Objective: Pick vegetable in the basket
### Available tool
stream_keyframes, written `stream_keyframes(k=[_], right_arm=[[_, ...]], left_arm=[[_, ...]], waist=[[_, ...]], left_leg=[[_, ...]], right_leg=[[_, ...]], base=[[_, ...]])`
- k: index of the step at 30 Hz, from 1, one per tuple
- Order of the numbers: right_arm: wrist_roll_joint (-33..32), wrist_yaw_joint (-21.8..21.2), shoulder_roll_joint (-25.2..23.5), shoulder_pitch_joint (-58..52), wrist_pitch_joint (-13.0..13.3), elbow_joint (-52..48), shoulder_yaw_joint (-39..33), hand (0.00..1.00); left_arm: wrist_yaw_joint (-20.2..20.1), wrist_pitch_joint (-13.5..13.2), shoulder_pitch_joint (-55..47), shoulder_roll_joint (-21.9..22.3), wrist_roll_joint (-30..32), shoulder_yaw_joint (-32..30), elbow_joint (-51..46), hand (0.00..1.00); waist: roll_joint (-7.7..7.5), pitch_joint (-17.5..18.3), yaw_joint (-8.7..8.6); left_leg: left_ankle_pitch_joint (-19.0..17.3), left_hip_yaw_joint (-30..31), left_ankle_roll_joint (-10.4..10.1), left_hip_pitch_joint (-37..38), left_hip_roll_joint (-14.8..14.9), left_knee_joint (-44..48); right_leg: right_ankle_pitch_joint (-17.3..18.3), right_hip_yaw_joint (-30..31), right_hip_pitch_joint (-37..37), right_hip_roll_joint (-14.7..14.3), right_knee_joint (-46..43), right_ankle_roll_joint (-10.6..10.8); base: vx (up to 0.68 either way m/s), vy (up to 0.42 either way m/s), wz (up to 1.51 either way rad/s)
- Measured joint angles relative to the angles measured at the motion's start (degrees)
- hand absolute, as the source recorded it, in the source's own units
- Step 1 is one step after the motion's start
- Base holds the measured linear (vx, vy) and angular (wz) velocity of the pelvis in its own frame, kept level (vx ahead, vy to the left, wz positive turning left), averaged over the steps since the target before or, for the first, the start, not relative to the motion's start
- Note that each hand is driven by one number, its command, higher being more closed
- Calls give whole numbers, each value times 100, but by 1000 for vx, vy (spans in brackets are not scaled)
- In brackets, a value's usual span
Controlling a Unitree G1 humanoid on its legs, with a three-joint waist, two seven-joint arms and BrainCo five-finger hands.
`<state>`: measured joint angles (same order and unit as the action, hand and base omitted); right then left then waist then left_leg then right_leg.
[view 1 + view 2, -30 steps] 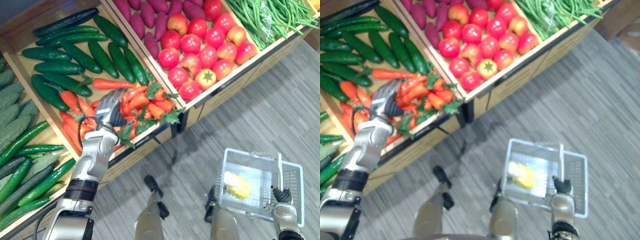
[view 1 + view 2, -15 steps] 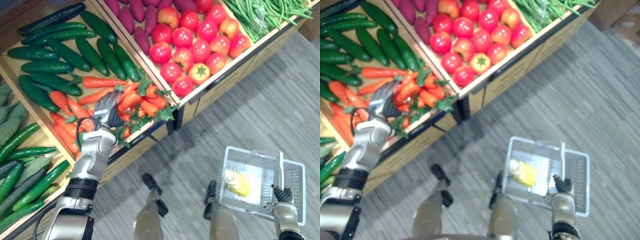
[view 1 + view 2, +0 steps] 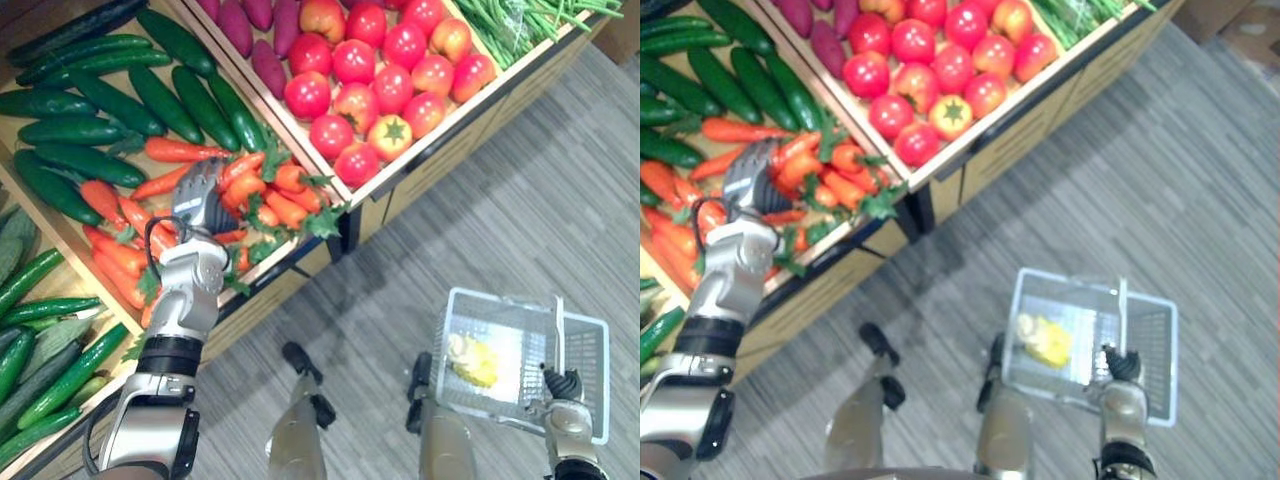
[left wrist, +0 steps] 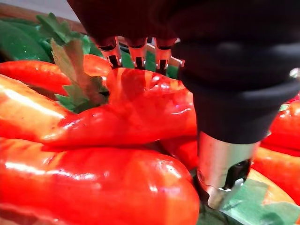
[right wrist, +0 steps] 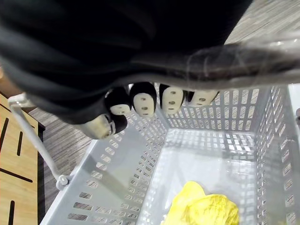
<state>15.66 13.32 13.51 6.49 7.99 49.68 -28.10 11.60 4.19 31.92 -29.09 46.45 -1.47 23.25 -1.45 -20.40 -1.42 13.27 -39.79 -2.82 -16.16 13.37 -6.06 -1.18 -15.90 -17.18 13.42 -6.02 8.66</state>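
The head view has drifted, yet the robot's left hand point(image 3: 200, 195) stays low among the carrots point(image 3: 285, 180), so no vegetable is lifted yet; it has not closed on one. Leafy tops point(image 3: 320, 222) and packed neighbours crowd it, with cucumbers point(image 3: 150, 100) and tomatoes point(image 3: 380, 70) alongside. The right hand point(image 3: 564, 390) is curled round the handle point(image 3: 558, 335) of the basket point(image 3: 500, 300), well apart over the floor point(image 3: 500, 200), with a yellow item point(image 3: 472, 362) inside.

Left arm reaches forward, nearly straight, the left robot hand point(image 3: 199, 196) palm-down with bent wrist. Right robot hand point(image 3: 1121, 366) hangs low, fingers point(image 5: 143, 101) curled round a handle point(image 5: 243, 54).
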Motion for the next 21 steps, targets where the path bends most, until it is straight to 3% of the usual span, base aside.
stream_keyframes(k=[7, 21], right_arm=[[-2, 0, -31, 0, 6, -9, 37, 100], [-7, -7, -56, -17, 23, -174, 149, 100]], left_arm=[[155, 3, 187, 1, 121, -116, -83, 100], [-73, 10, -51, 160, 110, -115, 20, 100]], waist=[[-35, -19, -4], [-108, -61, -20]], left_leg=[[1, -61, 1, 0, 8, 0], [13, -121, -7, 66, 28, 2]], right_leg=[[-27, 70, -54, -13, 2, -10], [-96, 117, -9, -47, 84, -27]], base=[[-2, -1, -5], [-3, -1, -2]])
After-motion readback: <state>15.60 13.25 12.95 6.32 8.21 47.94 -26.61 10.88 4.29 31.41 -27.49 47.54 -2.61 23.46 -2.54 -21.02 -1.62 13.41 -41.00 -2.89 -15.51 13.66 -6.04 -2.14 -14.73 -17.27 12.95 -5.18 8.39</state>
